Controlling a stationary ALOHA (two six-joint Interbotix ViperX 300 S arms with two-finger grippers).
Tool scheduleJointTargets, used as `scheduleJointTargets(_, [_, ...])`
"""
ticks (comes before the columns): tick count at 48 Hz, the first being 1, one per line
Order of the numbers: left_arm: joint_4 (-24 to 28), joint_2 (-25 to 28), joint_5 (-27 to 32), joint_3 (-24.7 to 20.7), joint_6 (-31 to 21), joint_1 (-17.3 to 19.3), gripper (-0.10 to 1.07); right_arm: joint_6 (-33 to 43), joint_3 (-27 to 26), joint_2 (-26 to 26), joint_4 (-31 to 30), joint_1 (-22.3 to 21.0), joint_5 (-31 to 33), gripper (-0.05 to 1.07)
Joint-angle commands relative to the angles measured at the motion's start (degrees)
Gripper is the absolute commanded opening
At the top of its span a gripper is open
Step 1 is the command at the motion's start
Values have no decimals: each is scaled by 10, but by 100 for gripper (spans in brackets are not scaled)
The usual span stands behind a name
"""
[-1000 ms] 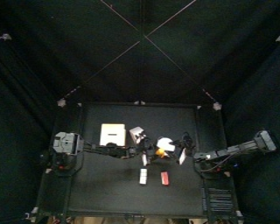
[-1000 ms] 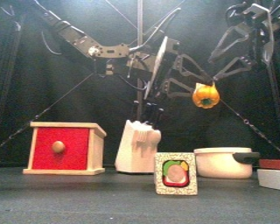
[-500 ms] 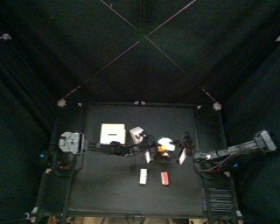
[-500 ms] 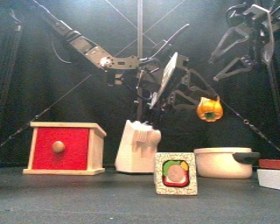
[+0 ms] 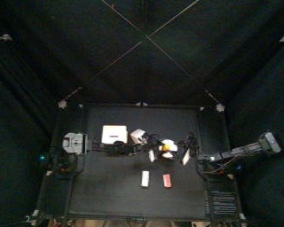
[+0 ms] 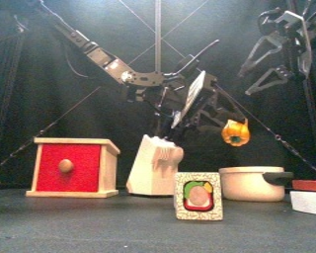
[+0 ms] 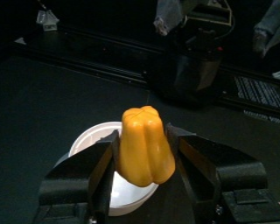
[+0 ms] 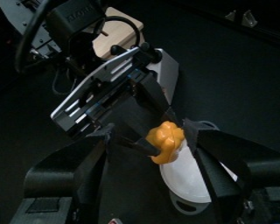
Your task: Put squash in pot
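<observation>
Front view shows your left pincer (image 6: 224, 126) gripping the squash (image 6: 235, 131) above the pot (image 6: 253, 183); right pincer (image 8: 154, 188) hangs released.

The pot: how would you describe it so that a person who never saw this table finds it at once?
In the front view, look low on the table's right side, under the left gripper holding the yellow-orange squash. The pot stands there: round, whitish, with a dark handle. The neighbours are a red box and a white block.

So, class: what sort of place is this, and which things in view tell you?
Probably a robot test pen, not a kitchen: black curtains wall in a small black table, the left gripper holds a toy squash above a small pot, and the right arm waits nearby.
</observation>
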Motion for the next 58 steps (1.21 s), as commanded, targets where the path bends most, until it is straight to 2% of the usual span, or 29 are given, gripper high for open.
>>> scheduleJointTargets(1, [4,-5,11,-21,-2,4,82,0,-6,1,-1,2,1,94])
scheduleJointTargets(33, [6,-5,22,-30,-3,6,89,0,-6,1,-1,2,1,94])
scheduleJointTargets(58, [25,-24,39,-27,-2,0,89,0,-5,1,0,5,1,94])
